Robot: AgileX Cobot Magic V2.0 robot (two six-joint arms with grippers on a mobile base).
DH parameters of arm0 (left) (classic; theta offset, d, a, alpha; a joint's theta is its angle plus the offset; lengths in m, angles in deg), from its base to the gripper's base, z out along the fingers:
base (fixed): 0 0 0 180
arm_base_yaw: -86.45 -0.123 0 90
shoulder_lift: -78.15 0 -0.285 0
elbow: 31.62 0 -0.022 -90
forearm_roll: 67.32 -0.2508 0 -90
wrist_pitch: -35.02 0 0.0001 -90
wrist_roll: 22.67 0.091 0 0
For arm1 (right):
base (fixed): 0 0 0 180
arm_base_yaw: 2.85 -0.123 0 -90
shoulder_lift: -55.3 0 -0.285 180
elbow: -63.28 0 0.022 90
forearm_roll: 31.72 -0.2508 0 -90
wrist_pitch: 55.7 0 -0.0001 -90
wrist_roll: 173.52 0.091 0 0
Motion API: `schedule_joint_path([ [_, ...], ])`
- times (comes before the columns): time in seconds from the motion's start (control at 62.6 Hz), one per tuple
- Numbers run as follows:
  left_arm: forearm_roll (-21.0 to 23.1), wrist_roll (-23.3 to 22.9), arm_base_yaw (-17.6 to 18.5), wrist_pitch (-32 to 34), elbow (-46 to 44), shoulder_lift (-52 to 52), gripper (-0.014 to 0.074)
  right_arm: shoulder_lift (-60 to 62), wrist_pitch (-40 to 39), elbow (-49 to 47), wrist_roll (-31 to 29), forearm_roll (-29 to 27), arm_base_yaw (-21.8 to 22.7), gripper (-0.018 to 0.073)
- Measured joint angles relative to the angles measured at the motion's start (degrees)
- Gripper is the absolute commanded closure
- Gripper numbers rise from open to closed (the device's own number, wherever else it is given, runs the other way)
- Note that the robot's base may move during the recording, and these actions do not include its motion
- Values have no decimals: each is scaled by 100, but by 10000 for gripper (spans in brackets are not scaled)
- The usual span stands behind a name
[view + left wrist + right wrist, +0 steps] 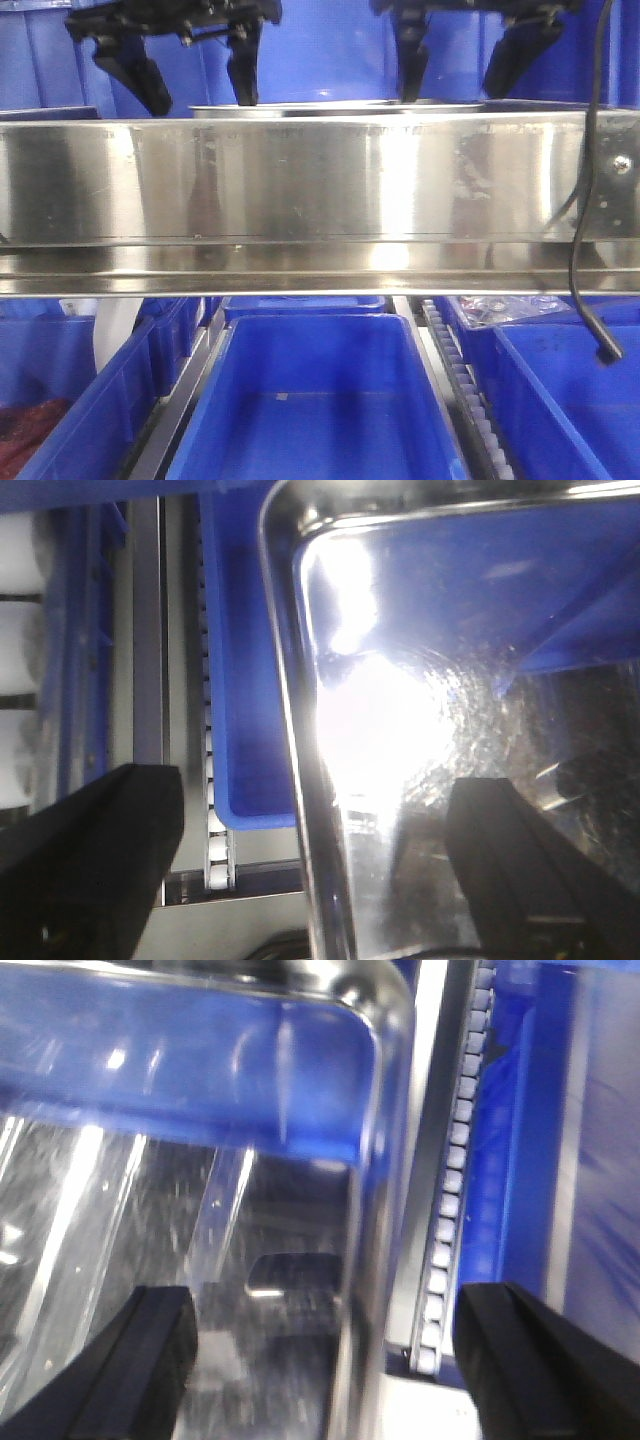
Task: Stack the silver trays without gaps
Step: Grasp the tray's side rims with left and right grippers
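Blue bins point(310, 400) nearest, below a long steel band point(300, 180). Beyond it, silver tray point(420, 600) lies above another blue bin. Left hand point(197, 95) and right hand point(455, 88), both wide open and empty, straddle its left and right rims.

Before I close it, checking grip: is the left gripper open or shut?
Open: the left gripper has fingers wide apart, astride the rim of the silver tray.

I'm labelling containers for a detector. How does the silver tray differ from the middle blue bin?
The tray is mirror-shiny steel; the bin is dull blue plastic. In the front view the tray shows above the steel band, the bin below it. Both are open-topped with rounded corners.
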Motion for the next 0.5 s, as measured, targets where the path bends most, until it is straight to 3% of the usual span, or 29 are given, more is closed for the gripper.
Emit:
schedule_joint_path([
  [0.495, 230, -50, 0, 204, -23, 275, 155, -242, -99, 0, 0, 0, 30, -53],
])
